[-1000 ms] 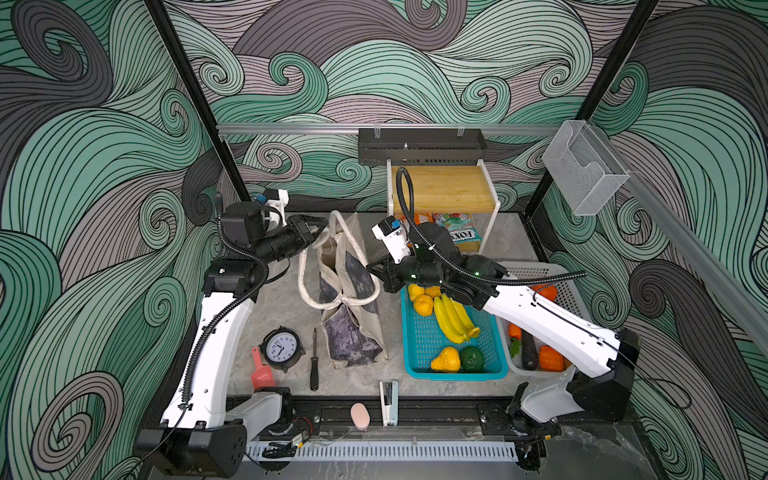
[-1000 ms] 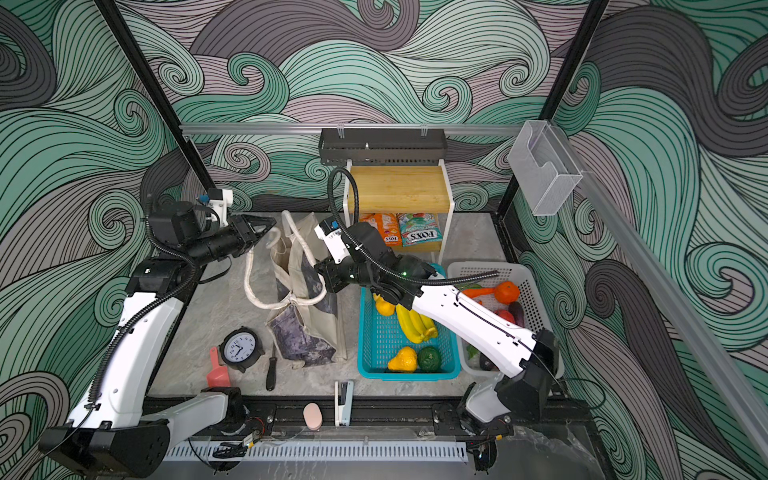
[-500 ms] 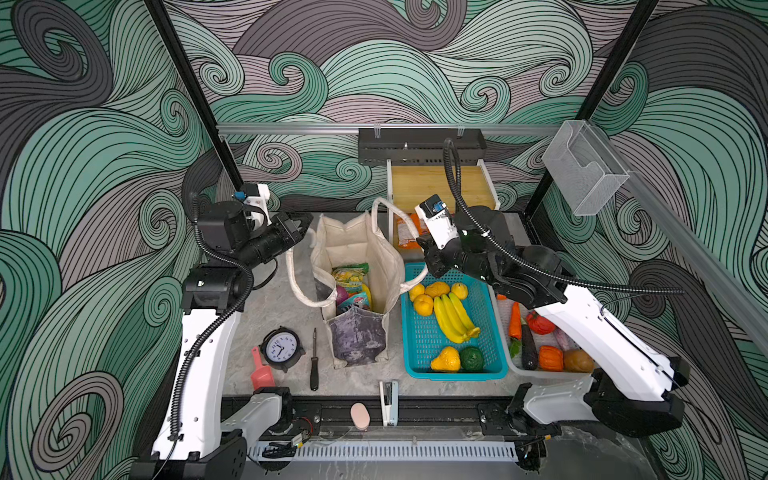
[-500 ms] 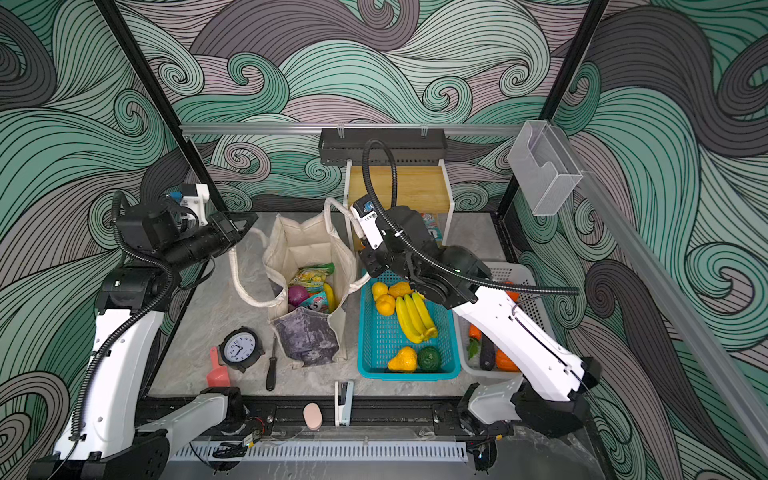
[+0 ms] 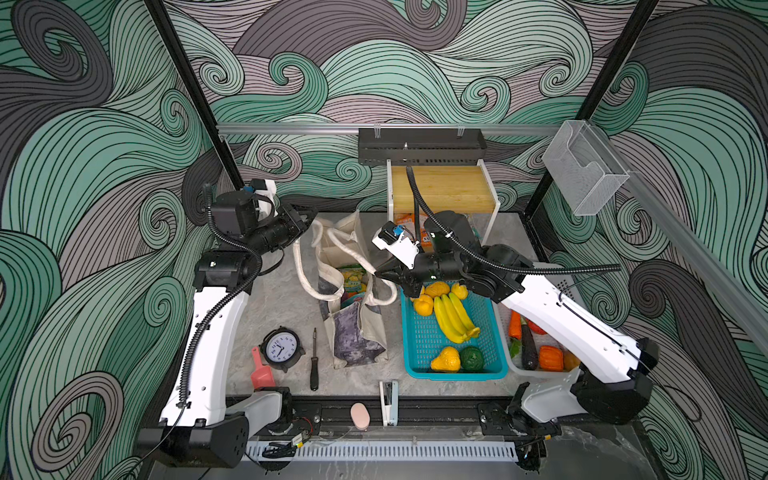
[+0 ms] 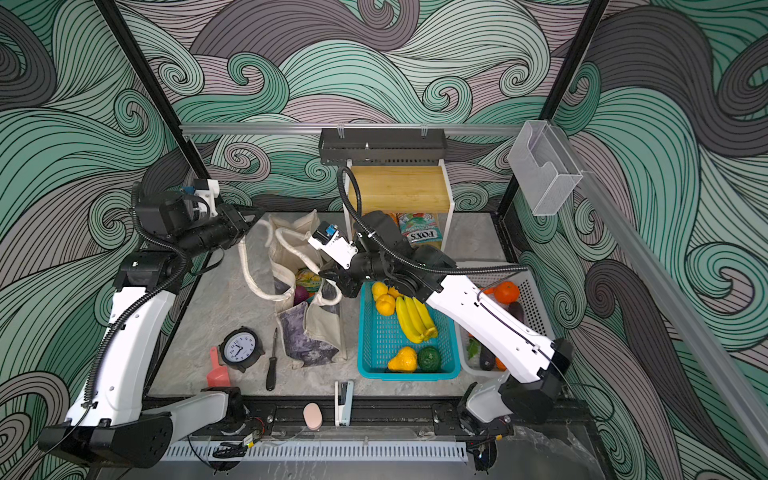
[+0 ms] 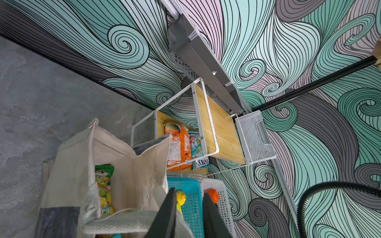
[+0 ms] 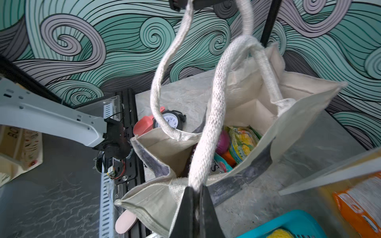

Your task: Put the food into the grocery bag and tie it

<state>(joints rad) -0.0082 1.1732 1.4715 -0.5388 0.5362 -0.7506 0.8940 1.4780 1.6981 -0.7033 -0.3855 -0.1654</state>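
The cream grocery bag [image 5: 357, 332] [image 6: 309, 336] stands mid-table with its mouth partly open. Inside lie food items: a yellow-green candy packet [image 5: 351, 278] [image 7: 104, 189] [image 8: 241, 142], a purple onion [image 6: 300, 295] [image 8: 222, 142] and a teal-red packet [image 8: 220, 164]. My left gripper [image 5: 309, 214] [image 6: 249, 214] [image 7: 189, 197] is high at the bag's back left, closed on one long strap [image 5: 297, 257]. My right gripper [image 5: 380, 272] [image 6: 328, 276] [image 8: 195, 191] is shut on the other strap [image 8: 208, 123] at the bag's right rim. More food, bananas [image 5: 453, 318] and oranges [image 5: 424, 305], lies in the teal basket [image 5: 453, 376].
A white basket [image 5: 540, 374] of vegetables sits right of the teal one. The wooden rack [image 5: 440, 187] at the back shelters snack packets [image 6: 419, 232]. A clock [image 5: 280, 348], screwdriver [image 5: 314, 365] and red scoop [image 5: 261, 372] lie left of the bag, a stapler [image 5: 388, 401] in front.
Half a second ago the grippers were pulled apart and the bag's mouth gaped wide. Both have since come back toward the bag with their straps, and the mouth has narrowed.
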